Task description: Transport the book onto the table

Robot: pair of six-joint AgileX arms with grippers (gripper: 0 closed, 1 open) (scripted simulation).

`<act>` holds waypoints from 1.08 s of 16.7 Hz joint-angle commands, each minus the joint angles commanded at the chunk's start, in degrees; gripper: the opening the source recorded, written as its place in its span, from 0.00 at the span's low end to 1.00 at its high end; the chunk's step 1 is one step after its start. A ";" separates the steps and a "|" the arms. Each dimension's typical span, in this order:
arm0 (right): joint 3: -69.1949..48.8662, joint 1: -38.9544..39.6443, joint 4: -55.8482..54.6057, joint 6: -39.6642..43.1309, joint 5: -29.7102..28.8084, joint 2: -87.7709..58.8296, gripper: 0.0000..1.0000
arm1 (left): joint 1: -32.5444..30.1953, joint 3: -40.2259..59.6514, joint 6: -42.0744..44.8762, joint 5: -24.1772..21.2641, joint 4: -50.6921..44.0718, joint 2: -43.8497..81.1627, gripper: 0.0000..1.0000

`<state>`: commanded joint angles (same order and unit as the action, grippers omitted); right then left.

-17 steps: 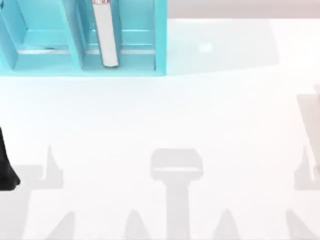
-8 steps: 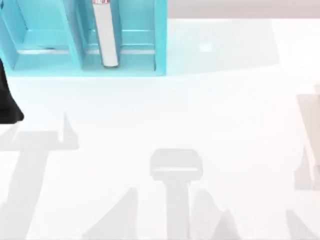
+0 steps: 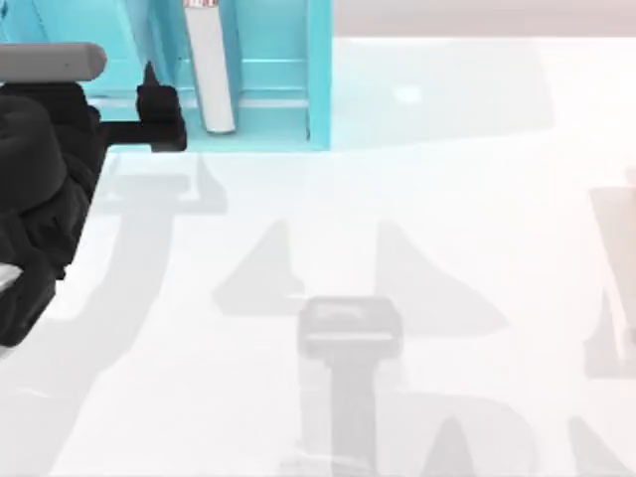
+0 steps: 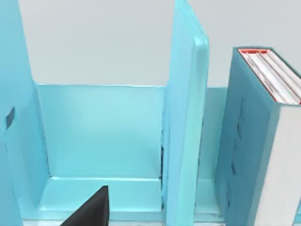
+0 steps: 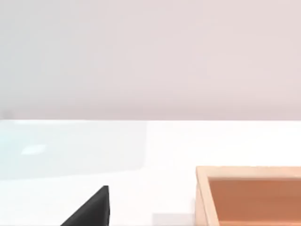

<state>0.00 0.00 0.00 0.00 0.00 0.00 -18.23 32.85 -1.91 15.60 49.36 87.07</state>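
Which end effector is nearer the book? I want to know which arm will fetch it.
Left. The left end effector sits just left of the book, at the shelf unit front. The right arm's wrist view shows a wooden box, away from the shelf.

Teal book (image 4: pixel 244 141), white page edges; teal shelf (image 3: pixel 320 70); glossy white table (image 3: pixel 447 219); seemingly orange tray (image 5: pixel 254 197).

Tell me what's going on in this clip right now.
The left arm reaches toward the teal shelf unit at the table's far left, its left gripper just left of the book. The book stands upright in the shelf's right compartment, beside a divider, not yet gripped. The right wrist view shows a wooden box on the table.
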 joint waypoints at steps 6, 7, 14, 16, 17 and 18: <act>0.00 0.00 0.00 0.00 0.00 0.00 1.00 | -5.89 10.39 0.37 4.68 15.52 28.13 1.00; 0.00 0.00 0.00 0.00 0.00 0.00 1.00 | -6.51 11.56 0.44 5.18 17.22 30.74 1.00; 0.00 0.00 0.00 0.00 0.00 0.00 1.00 | -7.57 13.65 0.60 6.03 20.24 35.05 1.00; 0.00 0.00 0.00 0.00 0.00 0.00 1.00 | -7.27 13.56 0.58 5.90 20.04 35.01 1.00; 0.00 0.00 0.00 0.00 0.00 0.00 1.00 | -7.17 14.31 0.59 5.74 19.77 35.46 1.00; 0.00 0.00 0.00 0.00 0.00 0.00 1.00 | -6.97 15.66 0.60 5.48 19.26 36.24 1.00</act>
<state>0.00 0.00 0.00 0.00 0.00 0.00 -25.20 48.51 -1.31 21.07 68.62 123.31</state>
